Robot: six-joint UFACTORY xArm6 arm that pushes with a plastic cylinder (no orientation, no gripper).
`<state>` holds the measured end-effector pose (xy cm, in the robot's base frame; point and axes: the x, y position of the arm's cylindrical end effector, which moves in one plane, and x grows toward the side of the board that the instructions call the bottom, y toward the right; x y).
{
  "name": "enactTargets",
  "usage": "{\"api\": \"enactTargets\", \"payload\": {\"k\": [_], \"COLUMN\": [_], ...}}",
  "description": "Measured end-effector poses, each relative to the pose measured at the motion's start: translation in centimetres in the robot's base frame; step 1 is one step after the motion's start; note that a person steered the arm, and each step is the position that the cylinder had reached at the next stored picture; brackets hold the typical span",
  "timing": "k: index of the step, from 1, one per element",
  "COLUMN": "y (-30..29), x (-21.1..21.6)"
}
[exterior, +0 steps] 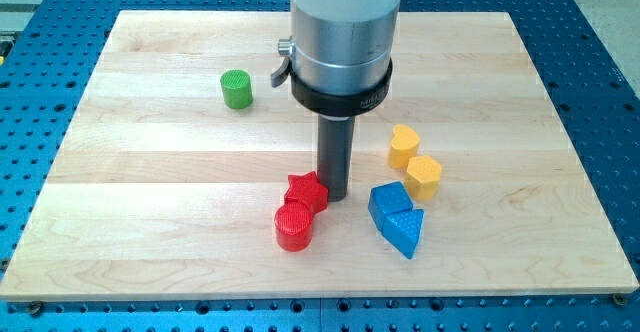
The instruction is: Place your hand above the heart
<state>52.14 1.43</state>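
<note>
A yellow heart block (403,144) lies right of centre on the wooden board (150,192). A yellow hexagon-like block (424,175) sits just below and right of it. My tip (335,194) stands on the board left of and below the heart, about a block's width away from it. The tip is right beside a red star block (306,191), at the star's right edge. A red cylinder (294,227) touches the star from below.
Two blue blocks sit together right of my tip: a blue cube-like block (387,202) and a blue triangular block (406,231). A green cylinder (236,89) stands alone at the upper left. The arm's grey body (342,32) hangs over the board's top centre.
</note>
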Motion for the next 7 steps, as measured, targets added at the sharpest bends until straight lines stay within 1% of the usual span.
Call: {"api": "enactTargets", "payload": {"k": [1,3,5,6,7], "y": [2.6,1.8,0.8,0.8,-0.6], "x": [0.0,0.0,-1.9,-4.5,-6.3]}}
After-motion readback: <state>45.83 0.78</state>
